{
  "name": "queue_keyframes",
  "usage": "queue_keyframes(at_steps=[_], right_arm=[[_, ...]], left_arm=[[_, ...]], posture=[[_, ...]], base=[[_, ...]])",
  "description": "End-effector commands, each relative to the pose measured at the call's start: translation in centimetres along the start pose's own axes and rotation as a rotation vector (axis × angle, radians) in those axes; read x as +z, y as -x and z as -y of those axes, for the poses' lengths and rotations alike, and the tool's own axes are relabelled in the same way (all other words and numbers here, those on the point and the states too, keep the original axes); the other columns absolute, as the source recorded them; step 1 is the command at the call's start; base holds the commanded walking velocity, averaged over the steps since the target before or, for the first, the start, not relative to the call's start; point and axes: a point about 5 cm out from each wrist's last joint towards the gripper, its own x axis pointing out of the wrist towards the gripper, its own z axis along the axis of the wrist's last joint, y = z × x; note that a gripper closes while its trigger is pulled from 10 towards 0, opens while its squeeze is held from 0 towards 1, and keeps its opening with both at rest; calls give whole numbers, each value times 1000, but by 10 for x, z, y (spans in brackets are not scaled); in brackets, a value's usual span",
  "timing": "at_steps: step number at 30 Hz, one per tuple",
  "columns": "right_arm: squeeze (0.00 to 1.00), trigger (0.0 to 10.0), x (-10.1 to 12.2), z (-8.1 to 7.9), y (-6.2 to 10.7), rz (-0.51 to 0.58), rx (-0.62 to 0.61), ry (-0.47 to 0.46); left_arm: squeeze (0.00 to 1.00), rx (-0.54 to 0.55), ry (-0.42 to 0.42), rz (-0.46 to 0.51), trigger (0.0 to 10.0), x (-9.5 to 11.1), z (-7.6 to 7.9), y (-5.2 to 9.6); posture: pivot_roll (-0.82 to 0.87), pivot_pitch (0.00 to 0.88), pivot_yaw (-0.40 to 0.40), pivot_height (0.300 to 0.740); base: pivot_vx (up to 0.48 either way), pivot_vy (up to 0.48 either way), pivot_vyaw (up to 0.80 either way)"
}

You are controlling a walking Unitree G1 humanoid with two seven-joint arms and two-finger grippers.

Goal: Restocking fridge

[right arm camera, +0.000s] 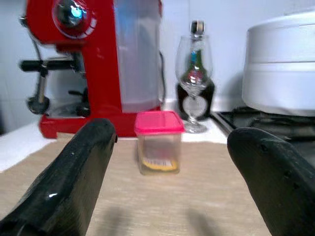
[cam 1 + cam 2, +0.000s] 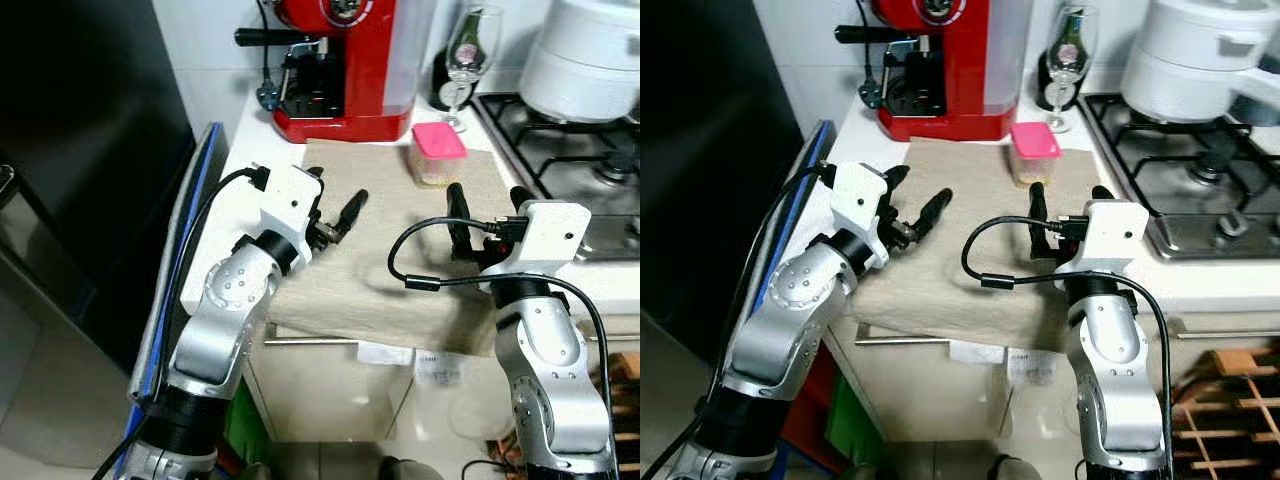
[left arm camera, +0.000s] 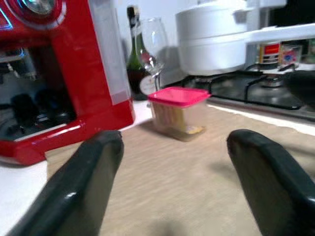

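Kitchen counter ahead of me, a beige mat (image 2: pixel 400 250) spread over it. I see the pink-lidded container (image 2: pixel 436 153) standing upright on the mat's far edge, beside the red coffee machine (image 2: pixel 340 60). My left gripper (image 2: pixel 335 210) and right gripper (image 2: pixel 488 205) hover over the mat, fingers spread, empty.

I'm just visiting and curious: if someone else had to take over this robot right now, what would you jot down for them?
Left gripper: open, empty, over the beige mat.
Right gripper: open, empty, over the mat, facing the container.
Pink-lidded container: on the mat's far edge, in front of the wine glass, beside the red coffee machine. Untouched.
Done: both arms lined up toward the container.
Left: grasp it, probably with the right gripper, then carry it to the fridge.
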Motion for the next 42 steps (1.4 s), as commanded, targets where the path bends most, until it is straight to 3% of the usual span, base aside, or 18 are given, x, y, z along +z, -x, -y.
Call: queue_keyframes(at_steps=[1, 2, 3, 10, 15, 17, 20, 21, 24, 26, 28, 30, 33, 42], right_arm=[[0, 10000, -3, -1, -6, -2, 20, 11], [0, 10000, -4, -1, -8, -6, 29, 13], [0, 10000, -6, 0, -10, -10, 34, 15], [0, 10000, -11, -3, -20, -29, 25, 16], [0, 10000, -1, -4, -20, 13, -7, 35], [0, 10000, 15, -2, -8, 73, -30, 65], [0, 10000, 42, 0, 29, 141, -40, 124], [0, 10000, 42, 0, 29, 141, -40, 124], [0, 10000, 45, 9, 56, 131, -64, 168], [0, 10000, 47, 12, 61, 138, -75, 181], [0, 10000, 49, 13, 60, 162, -71, 210], [0, 10000, 47, 12, 45, 175, -66, 221], [0, 10000, 45, 11, 31, 181, -58, 208], [0, 10000, 37, 2, 3, 152, 22, 134]], left_arm=[[1000, 4, 11, -35, 10000, -9, -6, 8], [1000, 14, 13, -42, 10000, -10, -8, 10], [0, 31, 9, -45, 10000, -10, -11, 11], [0, 76, -14, -8, 10000, 3, -17, 22], [0, 71, -11, 3, 10000, 6, -17, 29], [0, 109, 2, 36, 10000, 11, -17, 32], [0, 295, 60, 83, 10000, 17, -23, 54], [0, 295, 60, 83, 10000, 17, -23, 54], [0, 377, 53, 117, 10000, 24, -24, 68], [0, 382, 30, 144, 10000, 28, -24, 69], [0, 360, 1, 182, 10000, 33, -21, 62], [0, 319, 25, 204, 10000, 35, -16, 43], [0, 290, 26, 216, 10000, 36, -15, 31], [0, 353, -7, 175, 10000, 32, -24, 19]], posture=[[-132, 0, 73, 740], [-118, 0, 70, 740], [-113, 0, 69, 740], [-54, 17, 65, 740], [-58, 40, 58, 740], [-78, 40, 46, 740], [-116, 38, 37, 740], [-116, 38, 37, 740], [-140, 21, 21, 740], [-139, 8, 13, 740], [-145, 0, 11, 740], [-153, 0, 23, 740], [-157, 0, 34, 740], [-139, 0, 40, 740]], base=[[0, 0, 0], [0, 0, 0], [0, 0, 0], [0, 0, 0], [0, 0, 0], [0, 0, 0], [0, 0, 0], [0, 0, 0], [0, 0, 0], [0, 0, 0], [0, 0, 0], [0, 0, 0], [80, -285, -502], [88, -132, -248]])
